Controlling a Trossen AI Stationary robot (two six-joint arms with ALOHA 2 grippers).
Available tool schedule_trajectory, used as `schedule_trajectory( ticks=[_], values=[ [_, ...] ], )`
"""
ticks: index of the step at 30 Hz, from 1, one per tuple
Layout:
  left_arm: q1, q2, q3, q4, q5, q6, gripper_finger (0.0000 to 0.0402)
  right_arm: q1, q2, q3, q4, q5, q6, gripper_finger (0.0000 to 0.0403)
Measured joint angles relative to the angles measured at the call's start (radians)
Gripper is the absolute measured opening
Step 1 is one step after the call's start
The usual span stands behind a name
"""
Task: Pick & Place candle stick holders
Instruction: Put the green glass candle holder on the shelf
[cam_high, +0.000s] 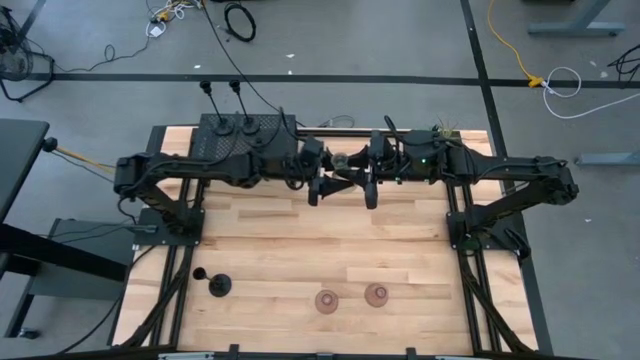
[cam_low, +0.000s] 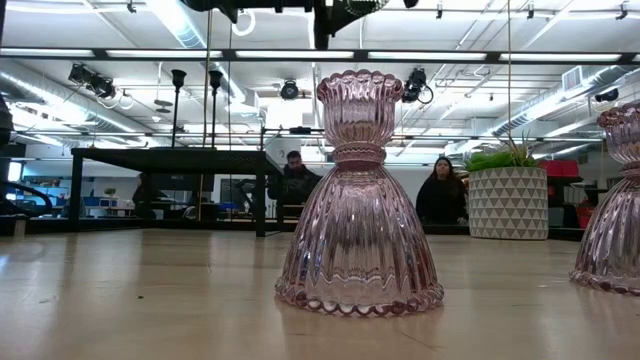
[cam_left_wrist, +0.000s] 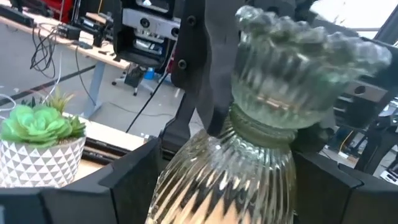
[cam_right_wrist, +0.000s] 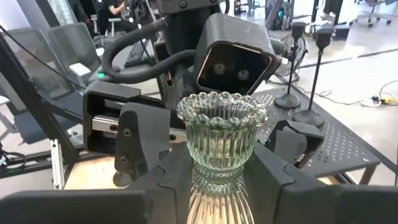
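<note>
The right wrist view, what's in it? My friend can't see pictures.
A pale green glass candle holder stands upright between the right gripper's two dark fingers. Facing it is the left gripper. Behind, two black candle holders stand on a black mesh box.

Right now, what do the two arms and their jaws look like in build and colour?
Both arms are dark, nearly black, jointed links reaching in from black frames at the table's sides. The left gripper and right gripper have blocky, angular black jaws. Black cables run along the left arm. The right arm has a small green light near its wrist. A rounded camera housing sits on the left wrist.
</note>
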Motion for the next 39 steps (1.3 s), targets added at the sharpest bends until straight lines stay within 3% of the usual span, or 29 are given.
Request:
schedule_trajectory(
  ticks=[4,18,31,35,36,38,39],
  values=[
    [0.0,0.007,0.001,-0.001,0.007,0.02,0.0277,-0.003,0.001,-0.001,-0.012,0.001,0.004,0.0113],
    [0.007,0.007,0.002,0.005,0.013,0.1,0.0265,-0.013,0.001,-0.001,-0.025,0.003,-0.007,0.0119],
    [0.018,0.009,-0.001,-0.006,0.047,0.08,0.0245,-0.019,-0.024,-0.001,-0.066,0.013,-0.028,0.0193],
    [0.025,0.011,-0.003,-0.016,0.049,0.08,0.0214,-0.019,-0.07,0.002,-0.126,0.037,-0.024,0.0211],
    [0.028,0.011,-0.003,-0.013,0.05,0.08,0.0197,-0.019,-0.08,0.002,-0.148,0.048,-0.024,0.0214],
    [0.033,0.011,-0.003,-0.014,0.051,0.079,0.0118,-0.019,-0.105,0.002,-0.181,0.065,-0.02,0.0217],
    [0.035,0.011,-0.003,-0.018,0.058,0.083,0.0126,-0.018,-0.119,0.002,-0.2,0.073,-0.016,0.0218]
  ],
)
